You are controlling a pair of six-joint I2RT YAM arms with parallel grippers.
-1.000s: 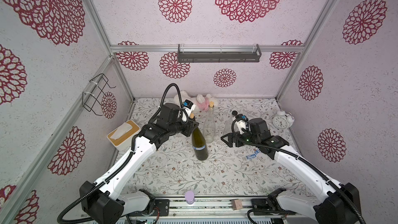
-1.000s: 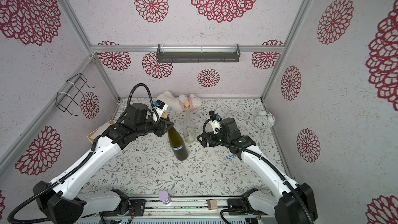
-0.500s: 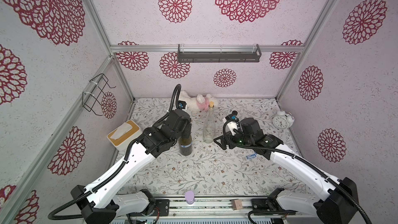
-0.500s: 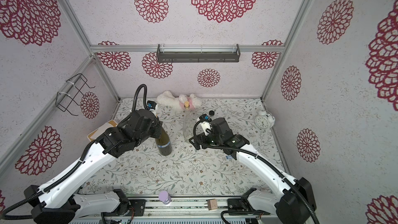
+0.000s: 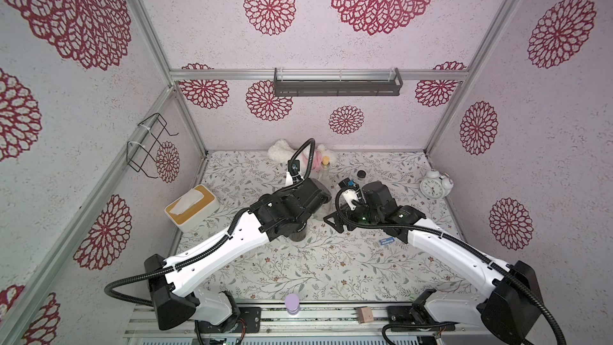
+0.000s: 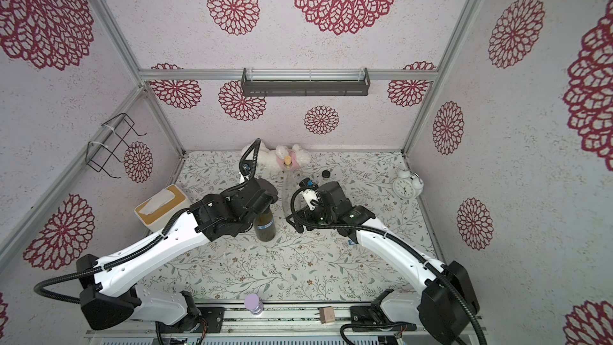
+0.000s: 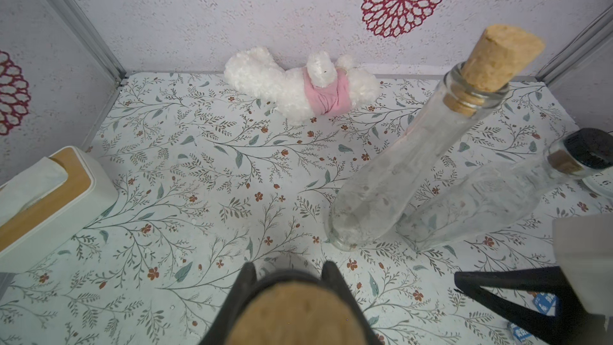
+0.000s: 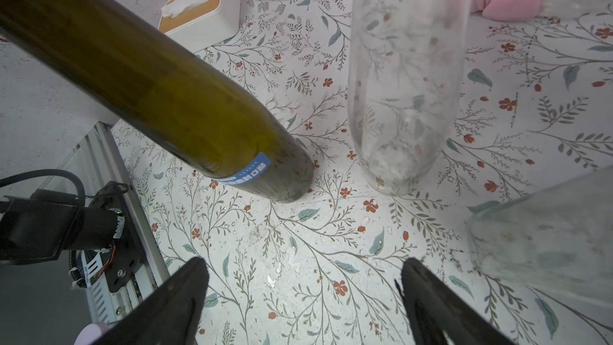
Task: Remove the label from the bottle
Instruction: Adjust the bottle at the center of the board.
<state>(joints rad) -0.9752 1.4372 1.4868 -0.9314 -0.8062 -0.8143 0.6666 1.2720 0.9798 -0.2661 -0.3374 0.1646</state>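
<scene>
Clamped on its neck, the left gripper (image 7: 288, 272) has stood the green bottle (image 6: 265, 227) upright, leaving its blue label (image 8: 249, 173) reachable for the open-jawed right gripper (image 8: 303, 268).

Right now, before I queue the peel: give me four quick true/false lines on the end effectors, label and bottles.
1. The left end effector is shut on the top of the green bottle. True.
2. The right end effector grips the label. False: it is open and empty, apart from the green bottle.
3. The label is on the green bottle, near its base. True.
4. The corked clear bottle lies on its side. False: it stands on its base.
</scene>
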